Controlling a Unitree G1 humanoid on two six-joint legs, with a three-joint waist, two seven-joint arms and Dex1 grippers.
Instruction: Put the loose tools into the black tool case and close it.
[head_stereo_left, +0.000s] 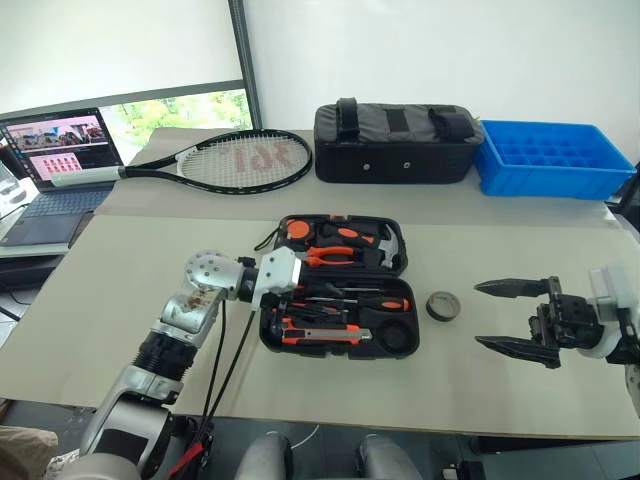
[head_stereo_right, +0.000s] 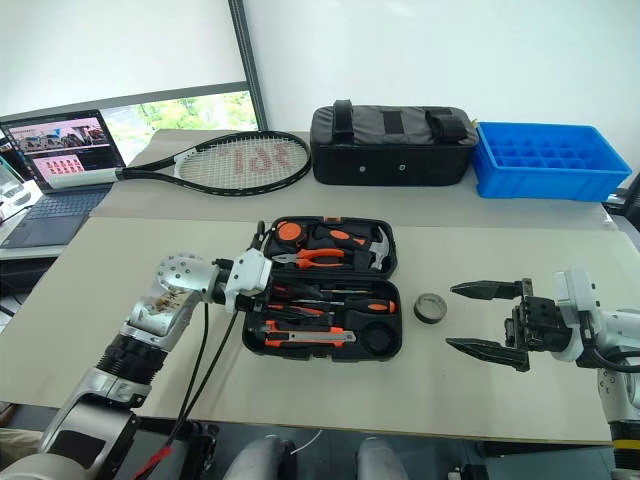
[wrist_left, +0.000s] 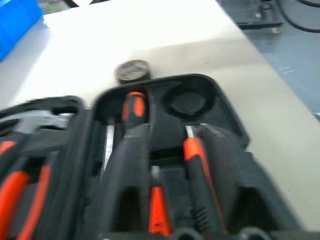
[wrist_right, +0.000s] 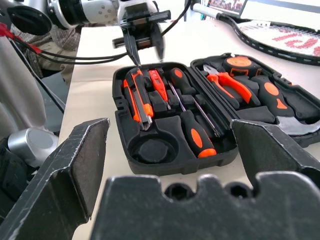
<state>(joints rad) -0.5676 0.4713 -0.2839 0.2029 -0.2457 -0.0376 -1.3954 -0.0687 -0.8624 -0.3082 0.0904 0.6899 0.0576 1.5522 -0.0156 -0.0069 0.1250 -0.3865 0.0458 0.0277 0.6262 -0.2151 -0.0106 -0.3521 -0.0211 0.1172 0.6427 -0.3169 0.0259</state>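
Observation:
The black tool case (head_stereo_left: 402, 338) lies open and flat mid-table. Orange-and-black tools fill both halves: pliers (head_stereo_left: 330, 256) in the far half, screwdrivers (head_stereo_left: 385, 303) in the near half. The near half's round recess (wrist_right: 149, 150) holds nothing. A small dark tape roll (head_stereo_left: 443, 305) rests on the table just right of the case. My left gripper (wrist_right: 147, 52) hovers over the left end of the near half, its fingers a small gap apart with nothing between them. Right of the tape roll, my right gripper (head_stereo_left: 478, 315) is wide open and points at it.
A tennis racket (head_stereo_left: 240, 160) lies at the back left, a black fabric bag (head_stereo_left: 395, 142) at the back middle and a blue crate (head_stereo_left: 550, 160) at the back right. A laptop (head_stereo_left: 60, 160) stands on a side table to the left.

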